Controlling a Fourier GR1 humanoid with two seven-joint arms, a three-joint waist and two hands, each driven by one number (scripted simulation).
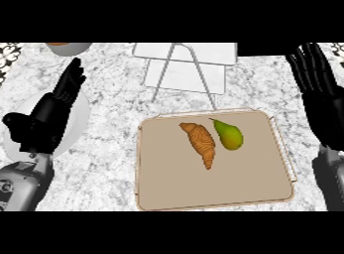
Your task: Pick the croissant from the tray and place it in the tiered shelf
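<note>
The croissant (200, 144), ridged and golden-brown, lies on the tan square tray (226, 191), its long axis running from eleven o'clock to five o'clock, its narrow tip at five. Just beside it at three o'clock lies a smooth green-yellow pear (229, 135), stem toward eleven. At twelve o'clock from the tray stands the white tiered shelf (185, 62) with thin wire legs, on the speckled marble counter (108, 163). The left hand (46, 121) rests at nine o'clock, fingers straight, over a white plate (79, 119). The right hand (324, 101), at three o'clock, is likewise released and grasps nothing.
</note>
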